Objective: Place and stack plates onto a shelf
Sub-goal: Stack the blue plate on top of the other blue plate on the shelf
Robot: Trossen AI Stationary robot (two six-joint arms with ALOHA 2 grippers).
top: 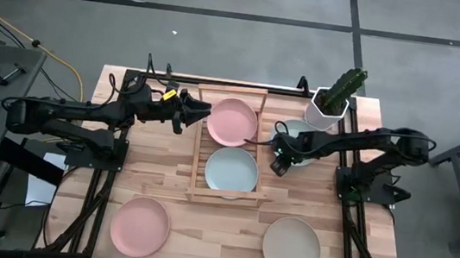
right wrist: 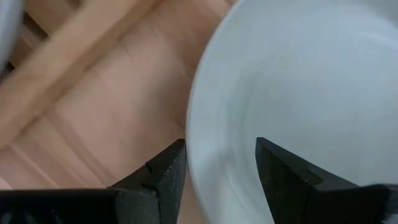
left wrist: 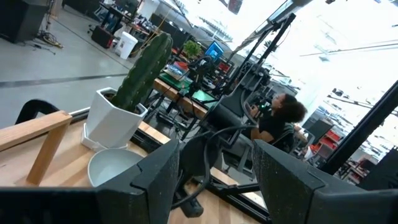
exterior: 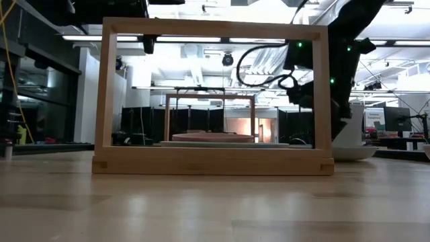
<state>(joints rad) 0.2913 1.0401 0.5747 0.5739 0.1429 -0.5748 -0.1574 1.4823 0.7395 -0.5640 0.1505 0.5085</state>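
Note:
The light-wood shelf (top: 199, 147) stands mid-table and holds a pink plate (top: 233, 121) on its far half and a pale blue-green plate (top: 231, 170) on its near half. A second pale blue-green plate (top: 301, 130) lies on the table right of the shelf. A pink plate (top: 140, 226) lies near left, a cream plate (top: 291, 247) near right. My right gripper (top: 281, 163) is open and points down over the second pale plate's (right wrist: 298, 74) near-left rim, one finger inside and one outside. My left gripper (top: 197, 112) is open and empty, level, at the shelf's far-left rail. My right gripper (right wrist: 221, 152) stands astride the pale plate's rim (right wrist: 198, 124) from above, one finger (right wrist: 168, 171) outside over the table and one (right wrist: 280, 168) over the plate's hollow. Whether either finger touches the rim I cannot tell. The plate lies flat on the table.
A white pot with a cactus (top: 333, 102) stands at the far right, just behind the second pale plate; it also shows in the left wrist view (left wrist: 118, 112). In that view a person (left wrist: 280, 118) shows in the room beyond the table. The shelf's raised rails (exterior: 215, 161) stand between the two arms.

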